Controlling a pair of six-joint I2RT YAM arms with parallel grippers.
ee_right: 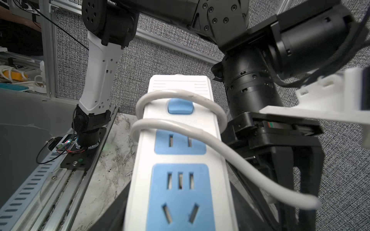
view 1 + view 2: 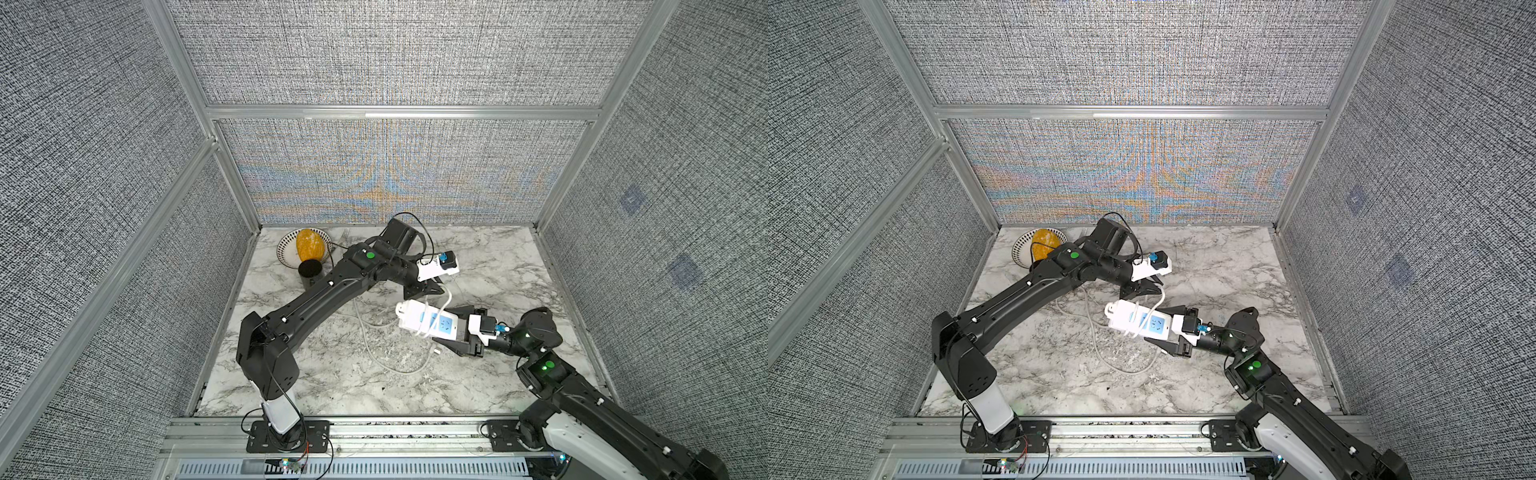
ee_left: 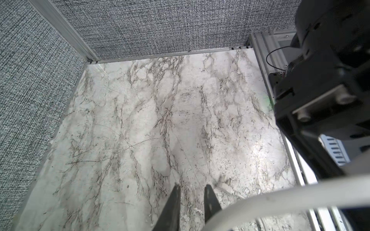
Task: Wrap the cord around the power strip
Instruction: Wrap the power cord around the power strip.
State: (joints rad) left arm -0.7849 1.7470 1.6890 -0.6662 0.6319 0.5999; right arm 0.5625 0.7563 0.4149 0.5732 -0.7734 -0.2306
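Across the marble-patterned bench [image 2: 498,257], walled on three sides by grey woven panels [image 2: 395,62] in aluminium rails [image 2: 399,112], the loose run of the cord [image 2: 409,370] is lying in a wide curve near the middle. A patterned bowl [image 2: 286,249] holding something yellow and a black cup [image 2: 311,272] are sitting in the far corner on my left. I am reaching my left arm across toward the middle, with my left claw [image 2: 432,289] hanging just beyond the power strip [image 2: 426,321]. My right arm is stretching in low from the front right, and my right claw [image 2: 444,326] is clamping the strip by one end, holding it clear of the bench. Two turns of cord are lying around the strip beside its blue button [image 1: 180,107]. My left arm is covering part of the cup and part of the cord. My left claw's tips are standing slightly apart, with the cord passing blurred close by, and I cannot tell whether it is gripping the cord or where the cord is ending
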